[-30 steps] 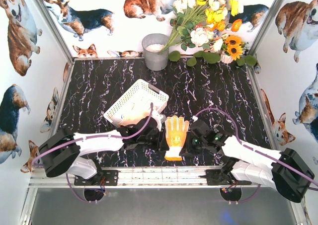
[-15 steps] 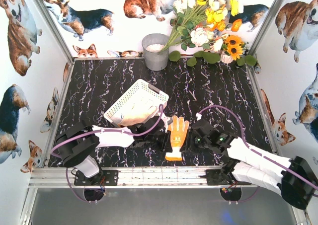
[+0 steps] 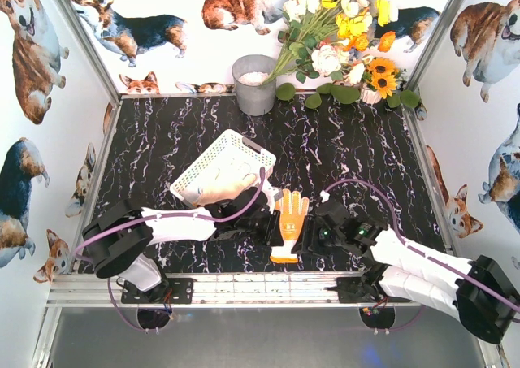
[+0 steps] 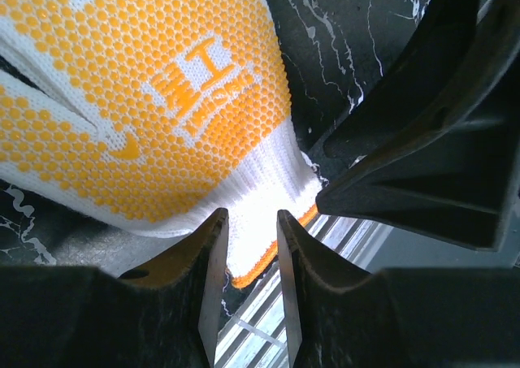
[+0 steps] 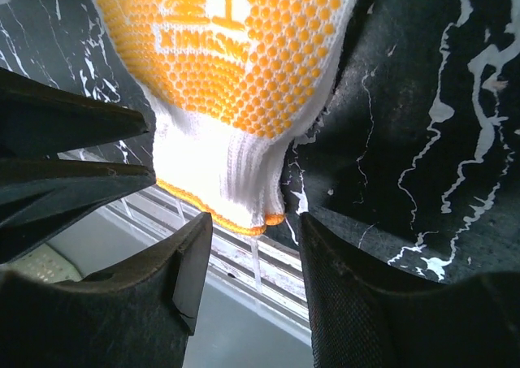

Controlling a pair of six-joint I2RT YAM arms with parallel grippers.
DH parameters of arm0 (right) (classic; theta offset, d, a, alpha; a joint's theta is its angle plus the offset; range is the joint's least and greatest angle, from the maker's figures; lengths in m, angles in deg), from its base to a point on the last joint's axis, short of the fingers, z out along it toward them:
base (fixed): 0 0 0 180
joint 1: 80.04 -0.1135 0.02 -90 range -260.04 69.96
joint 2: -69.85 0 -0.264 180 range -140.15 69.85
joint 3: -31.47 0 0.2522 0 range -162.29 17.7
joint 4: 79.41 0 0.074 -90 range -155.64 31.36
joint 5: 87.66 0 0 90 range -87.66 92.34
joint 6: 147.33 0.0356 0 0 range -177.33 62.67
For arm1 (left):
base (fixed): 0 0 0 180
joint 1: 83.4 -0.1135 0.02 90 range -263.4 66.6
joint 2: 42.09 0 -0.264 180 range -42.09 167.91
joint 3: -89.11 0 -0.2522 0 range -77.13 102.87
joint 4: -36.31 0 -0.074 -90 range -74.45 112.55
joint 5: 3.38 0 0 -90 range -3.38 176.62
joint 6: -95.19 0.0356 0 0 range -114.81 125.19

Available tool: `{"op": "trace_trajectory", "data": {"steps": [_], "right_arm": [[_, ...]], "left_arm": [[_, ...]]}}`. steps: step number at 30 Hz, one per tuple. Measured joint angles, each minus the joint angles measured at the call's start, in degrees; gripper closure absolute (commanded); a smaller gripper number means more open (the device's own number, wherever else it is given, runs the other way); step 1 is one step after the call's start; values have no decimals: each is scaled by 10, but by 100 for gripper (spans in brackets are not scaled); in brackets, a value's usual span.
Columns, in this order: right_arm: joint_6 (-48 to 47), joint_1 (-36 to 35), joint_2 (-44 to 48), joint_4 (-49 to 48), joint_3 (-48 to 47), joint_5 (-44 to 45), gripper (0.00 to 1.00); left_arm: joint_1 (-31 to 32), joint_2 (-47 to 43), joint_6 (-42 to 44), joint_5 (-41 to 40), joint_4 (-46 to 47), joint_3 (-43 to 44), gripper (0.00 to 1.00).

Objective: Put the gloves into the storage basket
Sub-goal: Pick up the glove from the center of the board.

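A yellow-dotted glove point(image 3: 290, 220) with an orange-edged white cuff lies flat on the black marble table near its front edge. It fills the left wrist view point(image 4: 162, 84) and the right wrist view point(image 5: 236, 75). My left gripper point(image 3: 271, 223) sits at the glove's left side with its jaws a narrow gap apart point(image 4: 252, 218), the cuff lying just beyond the tips. My right gripper point(image 3: 314, 233) is open at the glove's right side point(image 5: 252, 222), with the cuff's edge in front of the gap. The white storage basket point(image 3: 236, 153) stands tilted behind the left arm, with cream gloves point(image 3: 218, 191) in it.
A grey metal bucket point(image 3: 254, 84) stands at the back, beside a bunch of artificial flowers point(image 3: 341, 35). The metal front rail point(image 3: 260, 287) runs just below the glove's cuff. Printed walls close in the table on three sides.
The right gripper has gone from shut to open beside the cuff. The left arm has reached further right, up to the glove. The glove has not moved.
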Motion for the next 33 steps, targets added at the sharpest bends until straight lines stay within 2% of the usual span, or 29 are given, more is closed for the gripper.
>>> {"op": "trace_trajectory", "data": {"steps": [14, 19, 22, 23, 28, 33], "right_arm": [[29, 0, -55, -85, 34, -46, 61], [36, 0, -72, -98, 35, -54, 71], [42, 0, -75, -108, 40, -56, 87], [44, 0, -75, -109, 41, -56, 89], [58, 1, -81, -111, 40, -60, 93], [64, 1, -103, -107, 26, -68, 96]], "left_arm": [[0, 29, 11, 0, 3, 0, 75], [0, 37, 11, -1, -11, 12, 75], [0, 40, 11, -1, -16, 16, 75], [0, 40, 12, -2, -18, 17, 75], [4, 26, 35, -13, -32, 18, 71], [30, -46, 115, -54, -61, 18, 66]]}}
